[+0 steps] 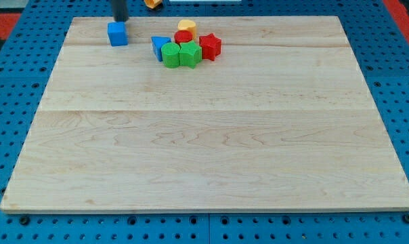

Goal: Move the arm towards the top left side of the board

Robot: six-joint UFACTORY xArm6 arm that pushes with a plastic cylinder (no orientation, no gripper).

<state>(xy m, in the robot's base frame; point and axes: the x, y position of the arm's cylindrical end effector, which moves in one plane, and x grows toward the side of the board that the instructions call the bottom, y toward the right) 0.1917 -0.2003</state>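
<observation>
The worktop [211,135] is a pale wooden board made of joined planks, lying on a blue perforated surface [15,81], with red showing at the view's upper corners. My tip [121,20] comes down from the view's top edge as a short dark rod, upright, near the board's top left side, and its lower end sits just above the blue cube [118,33], touching it or very nearly so; which of the two I cannot tell. There is no hand on this arm, so nothing spread or pinching can be reported, only the bare rod. The blue cube stands alone, a little apart from a tight cluster to its right along the board's top edge. In that cluster a blue triangular block [158,46] is at the left, touching a green block [170,55], which sits against a second green block [190,53]. A red star-like block [210,46] is at the right, a red round block [183,36] lies behind the greens, and a yellow block [186,26] is farthest back. An orange-yellow piece [152,3] shows at the view's top, off the board.
</observation>
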